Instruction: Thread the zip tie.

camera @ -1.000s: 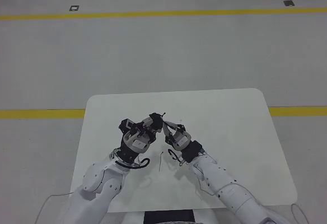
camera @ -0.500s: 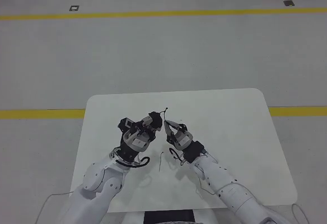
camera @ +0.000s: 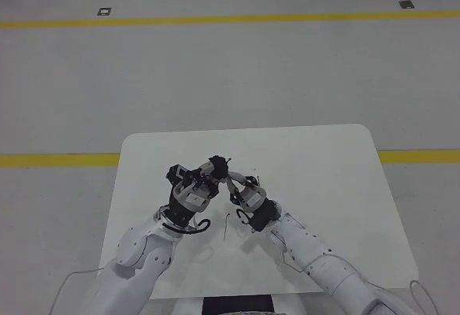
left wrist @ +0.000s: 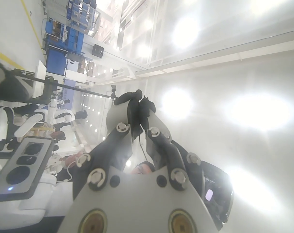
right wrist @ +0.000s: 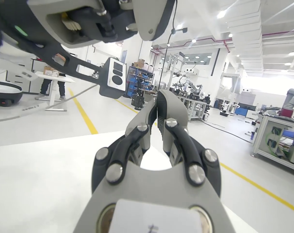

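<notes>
Both grippers meet above the middle of the white table (camera: 324, 157), well clear of its surface. The left gripper (camera: 217, 166) has its fingers pressed together on the upper part of the thin black zip tie (right wrist: 164, 66). The right gripper (camera: 230, 183), just beside and below it, pinches the lower end. The strand runs nearly upright between the two sets of fingertips.

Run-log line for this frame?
left gripper: shut on zip tie | right gripper: shut on zip tie | tips close together over table | threading: unconfirmed
</notes>
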Controlling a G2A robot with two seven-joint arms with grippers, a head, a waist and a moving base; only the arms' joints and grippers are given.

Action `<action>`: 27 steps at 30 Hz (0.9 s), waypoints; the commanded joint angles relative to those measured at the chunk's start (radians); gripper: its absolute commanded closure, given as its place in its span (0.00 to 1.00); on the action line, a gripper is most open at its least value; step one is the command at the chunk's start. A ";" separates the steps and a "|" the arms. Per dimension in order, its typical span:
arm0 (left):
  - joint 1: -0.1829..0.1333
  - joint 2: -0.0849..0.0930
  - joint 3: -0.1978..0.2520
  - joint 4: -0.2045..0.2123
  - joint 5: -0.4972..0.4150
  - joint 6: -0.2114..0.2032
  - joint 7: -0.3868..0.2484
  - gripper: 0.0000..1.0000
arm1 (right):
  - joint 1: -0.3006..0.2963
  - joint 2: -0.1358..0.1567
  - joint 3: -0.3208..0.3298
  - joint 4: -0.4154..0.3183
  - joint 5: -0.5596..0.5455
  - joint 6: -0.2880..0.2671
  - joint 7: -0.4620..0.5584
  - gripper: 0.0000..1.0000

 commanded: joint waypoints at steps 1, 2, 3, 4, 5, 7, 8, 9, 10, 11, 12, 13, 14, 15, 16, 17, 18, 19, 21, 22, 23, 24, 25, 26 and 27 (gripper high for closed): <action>0.002 0.000 -0.001 0.000 -0.004 0.002 -0.002 1.00 | 0.005 0.003 -0.009 0.003 0.000 0.009 0.005 1.00; 0.001 0.000 -0.002 0.000 -0.004 0.003 -0.004 1.00 | 0.006 0.004 -0.012 0.002 0.000 0.011 0.006 1.00; 0.002 0.000 -0.002 0.001 -0.006 0.004 -0.005 1.00 | 0.007 0.006 -0.014 0.004 0.000 0.013 0.010 1.00; 0.002 -0.001 -0.002 0.001 -0.007 0.005 -0.007 1.00 | 0.009 0.007 -0.016 0.003 0.000 0.016 0.012 1.00; 0.001 -0.001 -0.003 0.001 -0.007 0.005 -0.008 1.00 | 0.009 0.008 -0.018 0.002 0.000 0.017 0.013 1.00; 0.000 -0.001 -0.003 0.000 -0.009 0.006 -0.010 1.00 | 0.011 0.011 -0.022 0.003 0.000 0.023 0.020 1.00; 0.000 -0.001 -0.003 -0.001 -0.009 0.007 -0.011 1.00 | 0.012 0.012 -0.024 0.003 0.000 0.025 0.022 1.00; -0.001 -0.002 -0.003 -0.001 -0.010 0.007 -0.011 1.00 | 0.013 0.013 -0.026 0.004 0.000 0.026 0.024 1.00; -0.001 -0.002 -0.003 -0.002 -0.011 0.008 -0.012 1.00 | 0.014 0.014 -0.027 0.004 0.000 0.028 0.026 1.00; -0.001 -0.002 -0.003 -0.003 -0.012 0.008 -0.013 1.00 | 0.014 0.015 -0.028 0.005 0.000 0.030 0.028 1.00; -0.001 -0.002 -0.003 -0.003 -0.014 0.008 -0.014 1.00 | 0.015 0.016 -0.029 0.004 0.000 0.031 0.029 1.00; -0.001 -0.003 -0.003 -0.002 -0.015 0.008 -0.015 1.00 | 0.014 0.016 -0.029 0.003 0.000 0.031 0.029 1.00; -0.002 -0.003 -0.003 -0.003 -0.016 0.008 -0.016 1.00 | 0.013 0.017 -0.028 0.002 0.000 0.031 0.029 1.00; -0.002 -0.003 -0.003 -0.003 -0.018 0.009 -0.017 1.00 | 0.013 0.017 -0.028 0.001 0.000 0.031 0.030 1.00; -0.002 -0.003 -0.003 -0.004 -0.019 0.009 -0.018 1.00 | 0.013 0.018 -0.028 0.000 0.000 0.030 0.030 1.00; -0.001 -0.004 -0.004 -0.006 -0.021 0.007 -0.019 1.00 | 0.013 0.018 -0.028 0.000 0.000 0.031 0.031 1.00; -0.001 -0.004 -0.004 -0.008 -0.023 0.006 -0.020 1.00 | 0.014 0.019 -0.029 0.000 0.000 0.031 0.032 1.00; -0.001 -0.004 -0.005 -0.009 -0.024 0.004 -0.021 1.00 | 0.014 0.020 -0.030 0.001 0.000 0.031 0.033 1.00; 0.000 -0.005 -0.006 -0.010 -0.024 0.003 -0.023 1.00 | 0.014 0.020 -0.030 0.000 0.000 0.029 0.032 1.00; 0.000 -0.005 -0.007 -0.009 -0.022 0.002 -0.023 1.00 | 0.013 0.020 -0.028 -0.001 0.000 0.028 0.031 1.00; 0.000 -0.005 -0.007 -0.008 -0.019 0.002 -0.022 1.00 | 0.011 0.020 -0.025 -0.002 0.001 0.027 0.028 1.00; 0.000 -0.005 -0.008 -0.004 -0.014 0.002 -0.021 1.00 | 0.008 0.020 -0.022 -0.007 0.008 0.020 0.019 1.00; 0.000 -0.005 -0.008 -0.001 -0.008 0.001 -0.019 1.00 | 0.006 0.020 -0.018 -0.010 0.018 0.011 0.009 1.00; 0.000 -0.005 -0.008 0.003 -0.003 -0.002 -0.017 1.00 | 0.003 0.019 -0.014 -0.013 0.028 0.000 -0.002 1.00; 0.000 -0.005 -0.007 0.005 -0.001 -0.003 -0.017 1.00 | 0.000 0.019 -0.011 -0.015 0.039 -0.011 -0.011 1.00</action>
